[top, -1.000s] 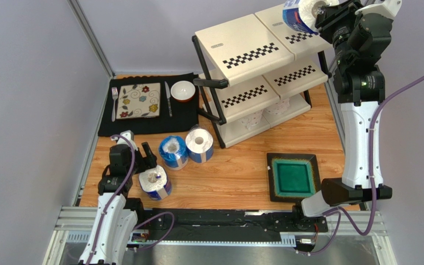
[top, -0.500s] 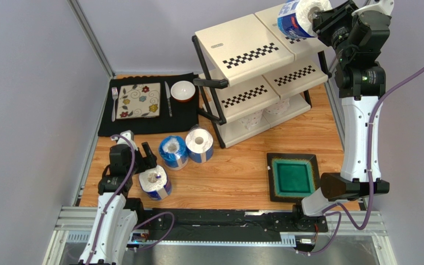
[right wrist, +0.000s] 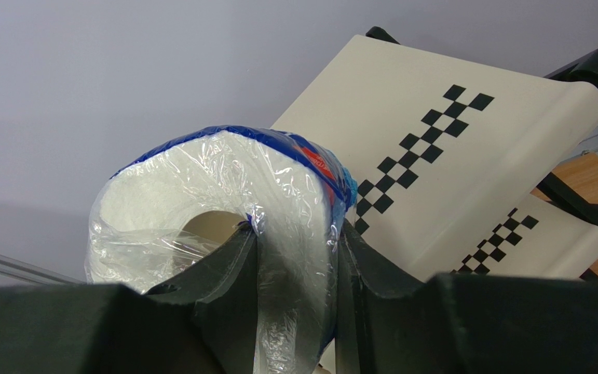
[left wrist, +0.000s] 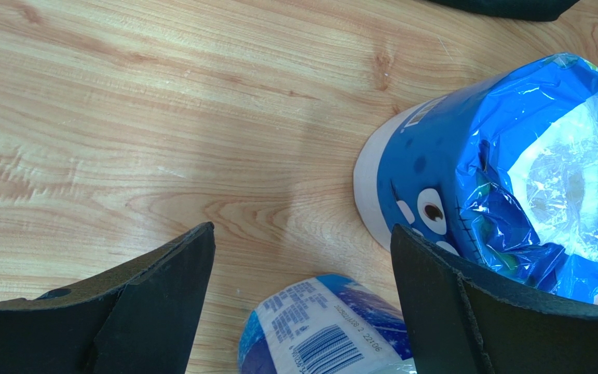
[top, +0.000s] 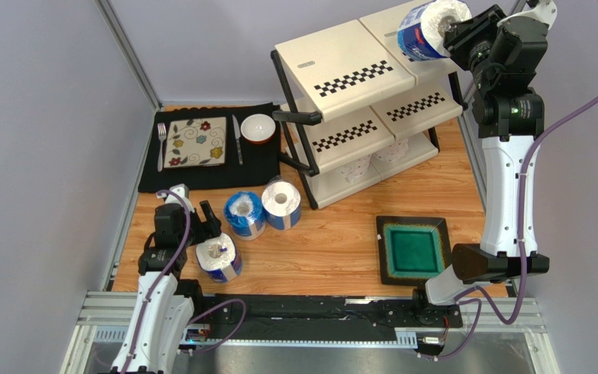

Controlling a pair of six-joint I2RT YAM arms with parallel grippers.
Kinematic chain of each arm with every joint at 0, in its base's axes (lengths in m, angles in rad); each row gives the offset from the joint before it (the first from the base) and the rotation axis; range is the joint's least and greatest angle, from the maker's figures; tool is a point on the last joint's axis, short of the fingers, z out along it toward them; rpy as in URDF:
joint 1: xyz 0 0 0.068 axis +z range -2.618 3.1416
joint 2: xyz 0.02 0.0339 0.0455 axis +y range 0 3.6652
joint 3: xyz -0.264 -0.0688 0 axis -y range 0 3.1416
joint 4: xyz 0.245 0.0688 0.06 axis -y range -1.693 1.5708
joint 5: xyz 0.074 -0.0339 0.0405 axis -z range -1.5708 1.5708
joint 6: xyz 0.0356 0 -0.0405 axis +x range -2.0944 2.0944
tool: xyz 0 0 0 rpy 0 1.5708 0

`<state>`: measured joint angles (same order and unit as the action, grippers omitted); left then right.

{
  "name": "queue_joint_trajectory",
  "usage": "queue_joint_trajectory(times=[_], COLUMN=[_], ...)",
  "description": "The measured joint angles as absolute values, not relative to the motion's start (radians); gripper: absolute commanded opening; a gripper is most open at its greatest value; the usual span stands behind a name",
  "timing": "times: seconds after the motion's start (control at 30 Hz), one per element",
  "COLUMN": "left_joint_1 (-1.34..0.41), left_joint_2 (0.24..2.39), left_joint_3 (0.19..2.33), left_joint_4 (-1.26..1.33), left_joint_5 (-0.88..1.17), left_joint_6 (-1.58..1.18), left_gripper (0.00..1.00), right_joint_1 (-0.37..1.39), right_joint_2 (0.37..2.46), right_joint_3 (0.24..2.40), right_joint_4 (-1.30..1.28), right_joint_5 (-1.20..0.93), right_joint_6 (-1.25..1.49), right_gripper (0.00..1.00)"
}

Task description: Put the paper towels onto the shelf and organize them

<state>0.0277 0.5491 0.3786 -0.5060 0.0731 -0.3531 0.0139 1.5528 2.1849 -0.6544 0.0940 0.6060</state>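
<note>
I'm mid-placement: my right gripper is clamped on the wall of a wrapped roll, crinkly blue film over soft white paper, held above the shelf, over its smooth cream top. Next I'd lower it flat there. My left gripper hangs spread, well short of the shelf

Right jaws clamped high, left jaws spread

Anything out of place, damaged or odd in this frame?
The blue plastic-wrapped paper roll left of its standing neighbour has its wrapper crumpled and bunched over the top. The cream checkered shelf stands skewed to the edges of the wooden table.
</note>
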Motion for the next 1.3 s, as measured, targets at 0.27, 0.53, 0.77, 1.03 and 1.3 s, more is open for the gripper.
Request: queue_joint_trajectory(times=[0.27,0.53,0.77,1.03,1.3], left_joint_1=[0.028,0.028,0.028,0.028,0.028], left_joint_2=[0.549,0.549,0.549,0.549,0.549], left_joint_3=[0.379,0.379,0.379,0.379,0.379], left_joint_4=[-0.506,-0.506,-0.506,-0.506,-0.506], left_joint_5=[0.073,0.072,0.070,0.070,0.070], left_joint_6=[-0.353,-0.353,-0.353,-0.353,-0.353], left_gripper=[0.91,0.92,0.92,0.91,0.92], right_joint_1=[0.014,0.012,0.012,0.012,-0.014], right_joint_2=[1.567,1.577,1.577,1.588,1.644], right_joint_3=[2.185,2.185,2.185,2.197,2.244], right_joint_4=[-0.654,-0.644,-0.617,-0.600,-0.585], right_joint_5=[0.095,0.081,0.064,0.051,0.033], right_joint_6=[0.610,0.624,0.625,0.628,0.636], right_gripper=[0.35,0.53,0.59,0.61,0.61])
